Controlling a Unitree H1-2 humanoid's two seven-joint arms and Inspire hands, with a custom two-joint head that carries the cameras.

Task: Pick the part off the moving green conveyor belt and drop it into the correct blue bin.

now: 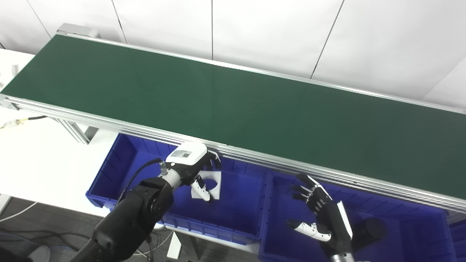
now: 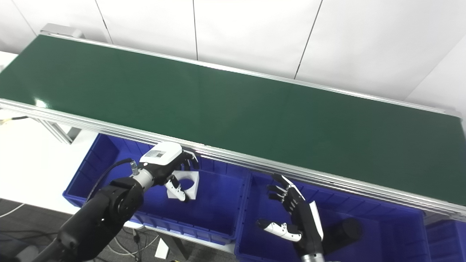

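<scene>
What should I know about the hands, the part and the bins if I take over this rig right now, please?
Left hand: shut on the white part, a flat piece with a round hole, held over the left blue bin.
Right hand: open, empty, fingers spread over the right blue bin.
A black cylinder already lies in the right bin.
Green conveyor belt: no parts on it in view.
Done: pick off the belt.
Left: release the white part into the left bin.

white wall panels (image 1: 255,32), white table (image 1: 40,160), floor cables (image 1: 22,238)
</scene>
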